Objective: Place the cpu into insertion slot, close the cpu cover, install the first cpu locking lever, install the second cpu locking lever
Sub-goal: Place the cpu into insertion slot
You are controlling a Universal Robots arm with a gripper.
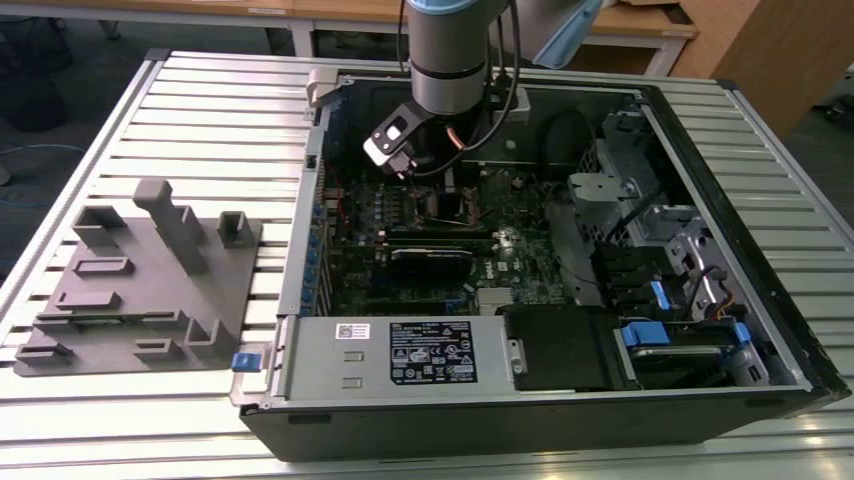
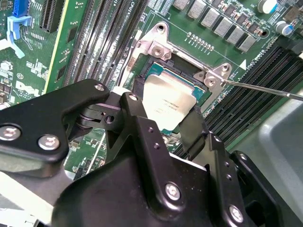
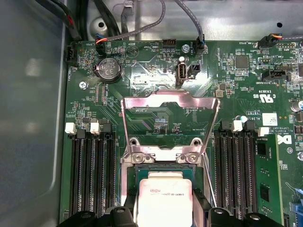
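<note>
The cpu [image 3: 163, 196], a flat square chip with a silvery top, hangs just over the insertion slot [image 3: 163, 169]. My gripper [image 3: 164, 215] is shut on it, one black finger at each side. In the second wrist view the cpu [image 2: 168, 101] sits slightly tilted above the dark socket [image 2: 182, 71], between the fingers of my gripper [image 2: 165, 113]. The cpu cover [image 3: 170, 100] is a thin metal frame, and it stands flipped open behind the socket. A thin wire locking lever [image 2: 265, 90] sticks out sideways, unlatched. In the exterior view my gripper [image 1: 447, 185] is low inside the computer case [image 1: 307, 200].
Long black memory slots [image 3: 90, 175] flank the socket on both sides. Cables [image 3: 142, 28] run along the board's far edge. In the case lie a power supply [image 1: 400, 350] and drive bays [image 1: 681, 340]. A grey fixture [image 1: 134, 280] stands on the slatted table at the exterior view's left.
</note>
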